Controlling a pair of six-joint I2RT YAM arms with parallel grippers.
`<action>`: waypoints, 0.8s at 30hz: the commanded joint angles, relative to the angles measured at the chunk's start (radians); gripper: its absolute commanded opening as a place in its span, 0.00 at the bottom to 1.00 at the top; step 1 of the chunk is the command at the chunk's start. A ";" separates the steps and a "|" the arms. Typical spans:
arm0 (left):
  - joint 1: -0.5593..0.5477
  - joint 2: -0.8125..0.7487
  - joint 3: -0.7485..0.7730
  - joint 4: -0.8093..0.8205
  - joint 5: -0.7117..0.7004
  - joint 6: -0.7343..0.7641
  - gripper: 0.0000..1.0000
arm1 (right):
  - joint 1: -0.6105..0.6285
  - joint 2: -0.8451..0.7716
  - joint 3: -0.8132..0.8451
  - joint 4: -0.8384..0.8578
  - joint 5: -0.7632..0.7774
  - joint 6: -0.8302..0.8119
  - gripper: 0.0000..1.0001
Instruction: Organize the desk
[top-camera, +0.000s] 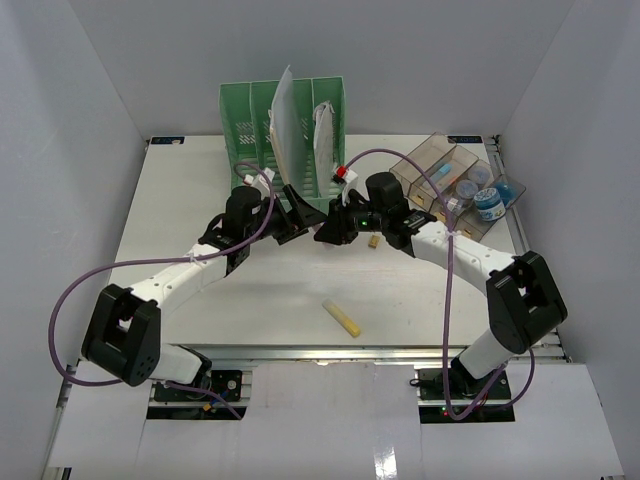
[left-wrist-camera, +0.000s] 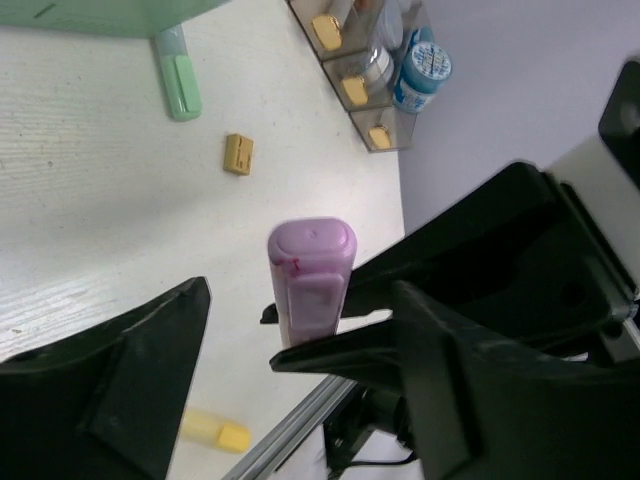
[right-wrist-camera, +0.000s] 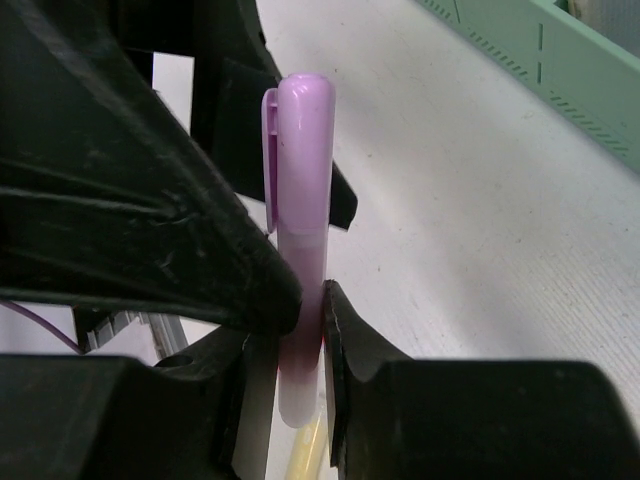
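Note:
Above the middle of the white desk (top-camera: 190, 200) my two grippers meet tip to tip. A purple highlighter (left-wrist-camera: 310, 275) stands upright between them. My right gripper (right-wrist-camera: 305, 300) is shut on its lower barrel (right-wrist-camera: 300, 350), both fingers pressed against it. In the top view that gripper (top-camera: 328, 228) reaches in from the right. My left gripper (left-wrist-camera: 300, 310) is open, its fingers (left-wrist-camera: 150, 370) spread wide on either side of the highlighter without touching it. In the top view the left gripper (top-camera: 290, 215) sits just left of the right one, and the highlighter is hidden there.
A green file rack (top-camera: 245, 125) with papers (top-camera: 285, 110) stands at the back. At the back right is a clear brown tray (top-camera: 440, 165) with a blue-lidded jar (top-camera: 488, 203) in it. A yellow highlighter (top-camera: 342, 318), a tan block (top-camera: 372, 241) and a green highlighter (left-wrist-camera: 180, 85) lie loose.

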 joint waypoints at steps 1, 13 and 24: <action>-0.006 -0.111 0.026 0.014 -0.025 0.093 0.98 | -0.006 -0.053 0.014 0.016 -0.001 -0.080 0.08; -0.006 -0.471 -0.185 -0.026 -0.101 0.376 0.98 | -0.385 -0.136 -0.049 0.045 0.312 -0.020 0.08; -0.006 -0.636 -0.418 0.008 0.051 0.324 0.98 | -0.607 0.237 0.292 0.076 0.601 0.224 0.09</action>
